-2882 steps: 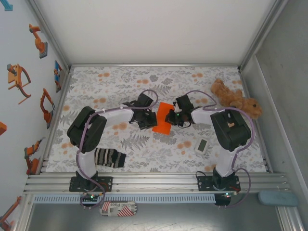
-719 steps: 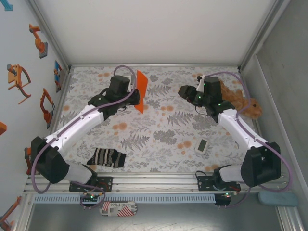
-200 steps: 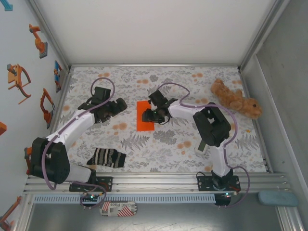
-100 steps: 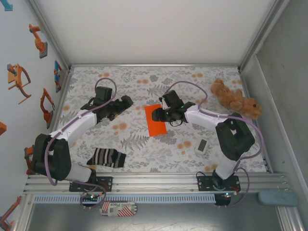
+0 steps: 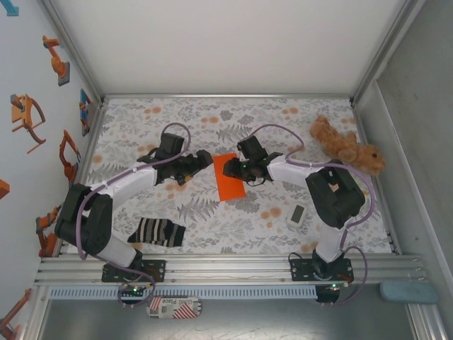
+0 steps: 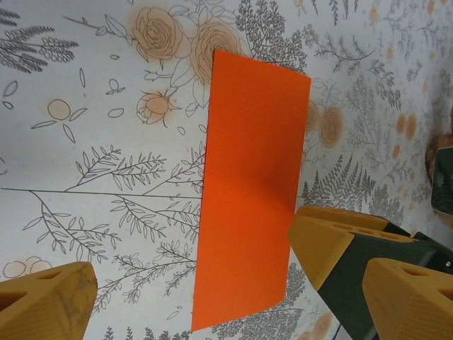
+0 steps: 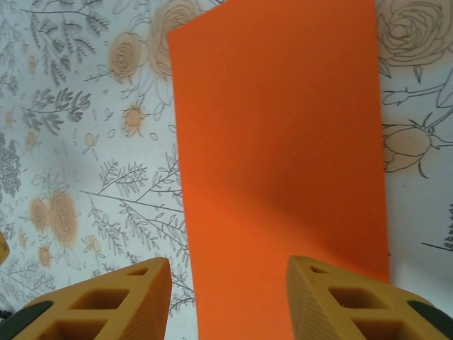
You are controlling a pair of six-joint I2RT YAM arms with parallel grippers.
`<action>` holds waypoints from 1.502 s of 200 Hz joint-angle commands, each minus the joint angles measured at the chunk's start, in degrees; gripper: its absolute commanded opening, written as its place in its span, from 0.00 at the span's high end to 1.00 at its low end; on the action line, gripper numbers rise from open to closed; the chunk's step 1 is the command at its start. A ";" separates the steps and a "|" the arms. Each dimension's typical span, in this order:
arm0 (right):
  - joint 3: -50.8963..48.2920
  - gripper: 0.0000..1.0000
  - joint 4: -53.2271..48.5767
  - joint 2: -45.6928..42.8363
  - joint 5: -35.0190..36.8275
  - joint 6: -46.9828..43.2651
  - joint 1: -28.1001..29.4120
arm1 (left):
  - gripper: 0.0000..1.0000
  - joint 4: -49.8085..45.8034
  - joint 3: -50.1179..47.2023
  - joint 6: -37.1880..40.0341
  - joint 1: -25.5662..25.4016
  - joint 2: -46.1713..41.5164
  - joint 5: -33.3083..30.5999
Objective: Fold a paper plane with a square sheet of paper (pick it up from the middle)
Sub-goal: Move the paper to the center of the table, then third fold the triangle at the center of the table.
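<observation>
My square sheet of paper (image 5: 230, 178) looks only half-folded, a rectangle. Left hand (image 5: 204, 161) and right hand (image 7: 228, 269) are released; nose folds remain.

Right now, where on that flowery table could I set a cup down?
Bare cloth: the far strip between the orange paper and the back wall, and the near middle between the striped sock and the white device. Crowded: the centre, where the left gripper and right gripper flank the paper; the plush toy fills the far right corner.
</observation>
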 commanded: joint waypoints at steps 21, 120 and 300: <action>-1.32 0.55 1.84 1.64 -1.24 2.54 -0.89 | 0.04 2.45 -0.64 -1.98 -0.61 1.29 1.95; -3.00 0.57 3.23 4.13 -3.40 3.81 -2.19 | 0.00 3.04 -0.53 -3.11 -2.04 3.47 2.99; -5.92 0.77 6.24 6.29 -6.71 6.73 -4.35 | 0.63 0.52 2.26 -4.82 -7.62 12.17 2.39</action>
